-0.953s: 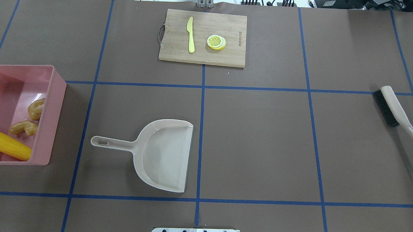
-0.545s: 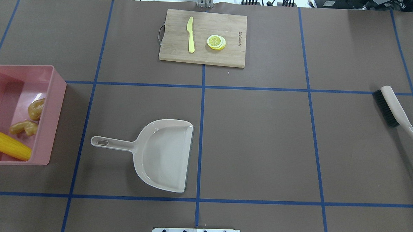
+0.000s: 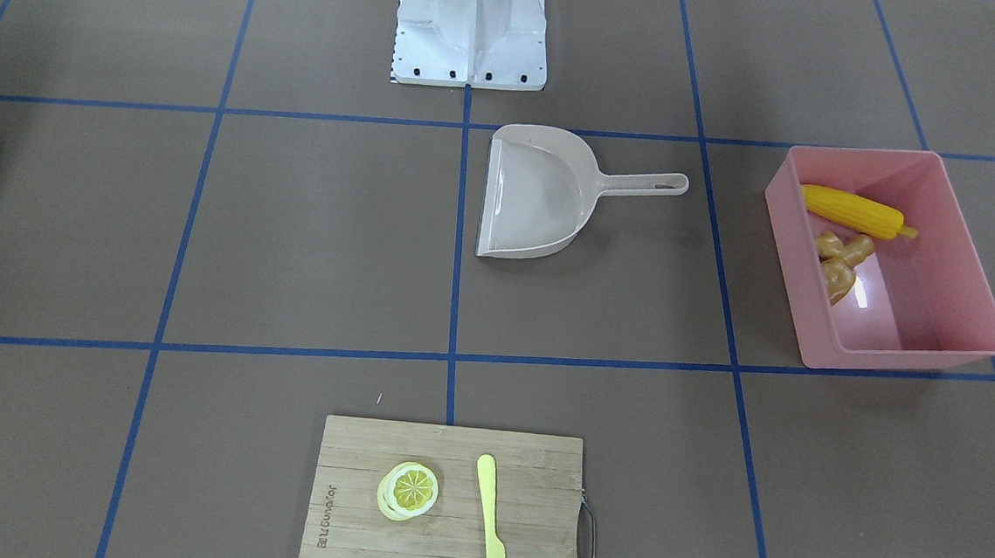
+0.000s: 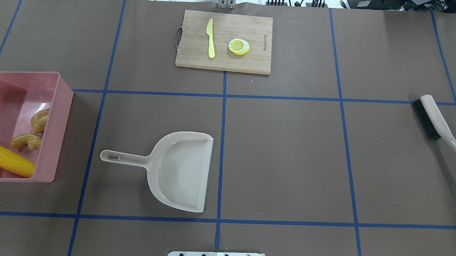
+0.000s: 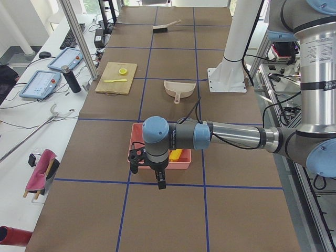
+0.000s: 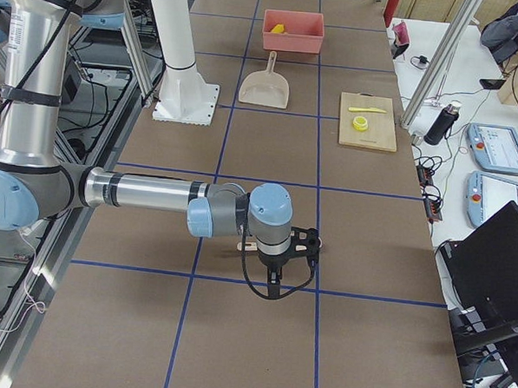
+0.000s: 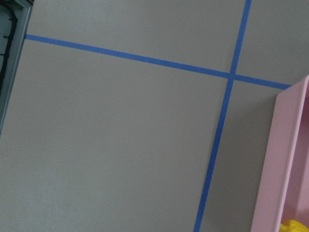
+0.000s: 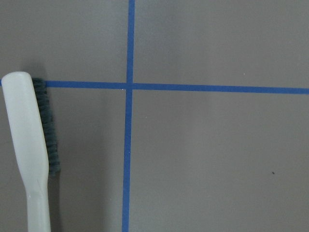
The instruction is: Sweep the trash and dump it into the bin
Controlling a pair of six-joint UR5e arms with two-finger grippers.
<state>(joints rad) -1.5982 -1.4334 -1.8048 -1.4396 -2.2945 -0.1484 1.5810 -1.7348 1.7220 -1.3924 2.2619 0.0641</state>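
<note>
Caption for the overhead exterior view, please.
Corn cob, potato and ginger lie in the pink bin; empty dustpan mid-table, brush at right.

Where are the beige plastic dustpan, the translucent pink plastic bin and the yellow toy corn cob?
beige plastic dustpan (image 4: 181,172): overhead view, middle of its empty scoop.
translucent pink plastic bin (image 4: 57,137): overhead view, the wall nearest the dustpan.
yellow toy corn cob (image 4: 8,160): overhead view, middle of the cob, inside the bin.

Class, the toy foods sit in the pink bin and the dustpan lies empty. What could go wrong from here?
1. The left end effector seems to hang near the outer end of the bin; a low swing might knock it and spill the corn cob.
2. The lemon slice and knife on the cutting board are not trash; another sweep might wrongly take them.
</note>
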